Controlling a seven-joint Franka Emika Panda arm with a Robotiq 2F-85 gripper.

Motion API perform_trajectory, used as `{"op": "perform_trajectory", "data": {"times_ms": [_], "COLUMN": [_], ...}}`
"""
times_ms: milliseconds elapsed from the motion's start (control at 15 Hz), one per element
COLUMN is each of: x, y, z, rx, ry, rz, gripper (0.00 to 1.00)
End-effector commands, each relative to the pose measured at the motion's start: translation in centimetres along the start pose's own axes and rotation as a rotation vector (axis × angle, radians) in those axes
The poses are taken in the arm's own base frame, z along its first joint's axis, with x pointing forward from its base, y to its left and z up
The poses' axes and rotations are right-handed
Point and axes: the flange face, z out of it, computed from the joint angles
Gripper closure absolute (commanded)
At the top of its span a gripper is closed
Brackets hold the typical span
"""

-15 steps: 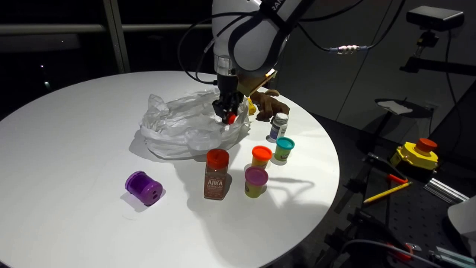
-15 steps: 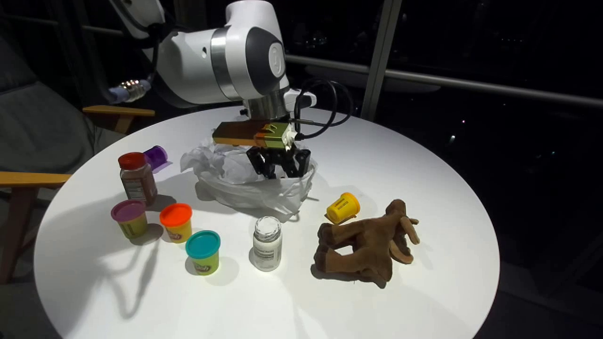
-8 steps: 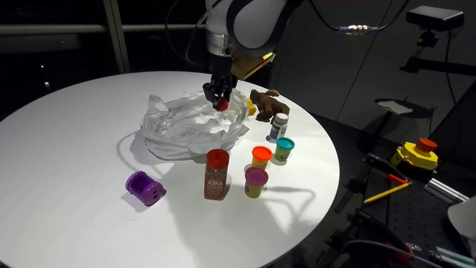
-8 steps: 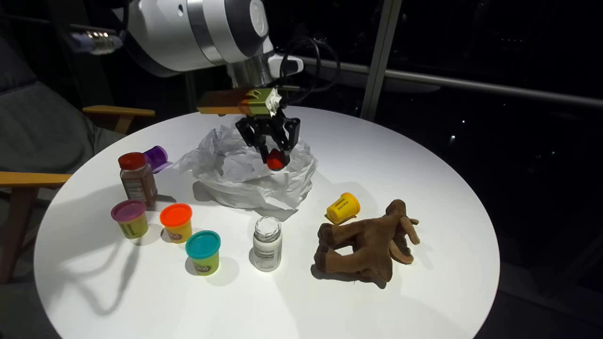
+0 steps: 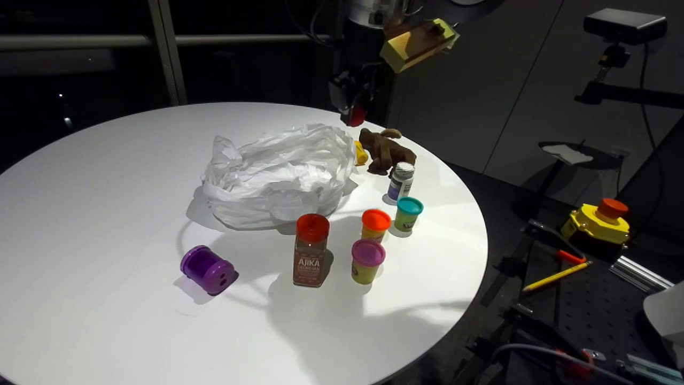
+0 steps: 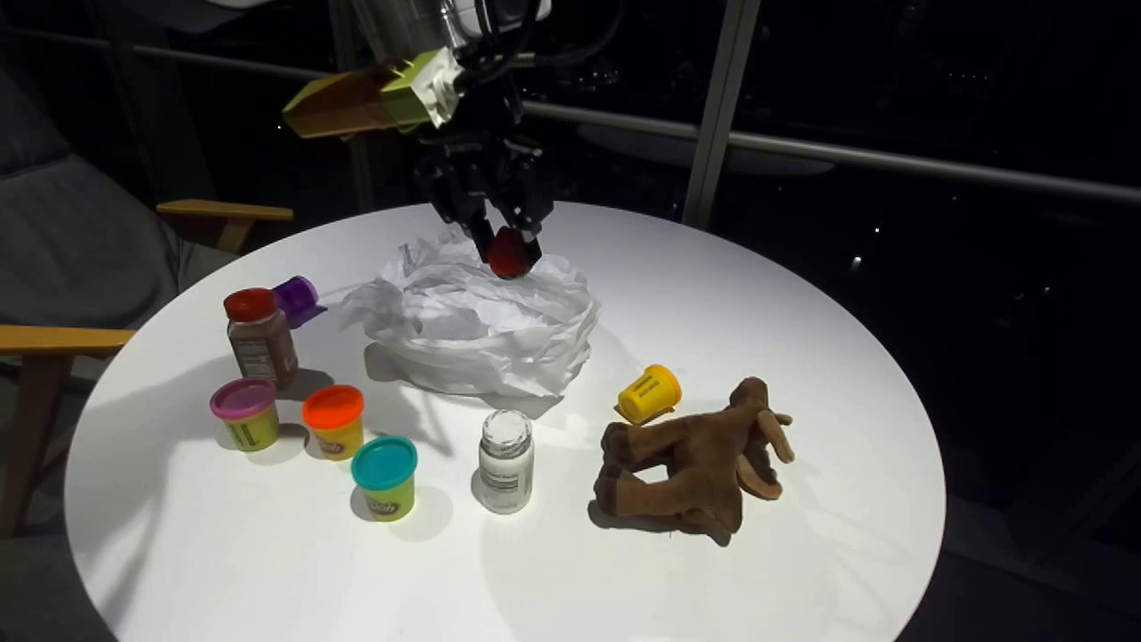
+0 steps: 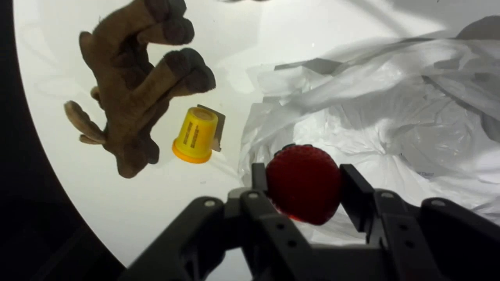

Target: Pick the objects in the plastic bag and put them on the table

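Observation:
My gripper [image 7: 304, 175] is shut on a red, rounded, strawberry-like object [image 7: 306, 187], with a finger on each side of it. A few dark green bits show at the object's far edge in the wrist view. In both exterior views the red object [image 5: 357, 115] [image 6: 509, 254] hangs in the air, higher than the bag. The white plastic bag [image 5: 256, 211] [image 6: 508, 361] lies crumpled and open on the white table [image 5: 107, 278] [image 6: 624, 588]. In the wrist view the bag [image 7: 312, 95] is behind and right of the gripper; only white plastic folds show inside.
A brown plush animal [image 6: 695, 473] and a yellow tub on its side [image 6: 649, 395] lie beside the bag. A white bottle [image 6: 505, 468], teal-lidded [image 6: 385, 481], orange-lidded [image 6: 334, 423] and purple-lidded tubs [image 6: 247, 415], a spice jar [image 5: 310, 262] and a purple sharpener [image 5: 207, 270] stand or lie around it.
One second ago the gripper was down inside the bag. It has risen out with the red object in its fingers and moved sideways, above the bag's level. The things on the table have not moved.

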Motion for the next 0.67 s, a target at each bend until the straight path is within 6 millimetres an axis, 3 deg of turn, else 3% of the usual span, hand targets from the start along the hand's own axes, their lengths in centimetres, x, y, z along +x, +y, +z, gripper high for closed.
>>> {"op": "perform_trajectory", "data": {"times_ms": [0, 267, 600], "x": [-3.3, -3.7, -3.7], "y": [1.8, 2.2, 0.7], "z": [-0.5, 3.2, 8.2], "rx": [0.023, 0.054, 0.083], "ry": [-0.042, -0.108, -0.2], "rz": [0.055, 0.055, -0.004], "gripper": [0.76, 0.76, 0.76]}}
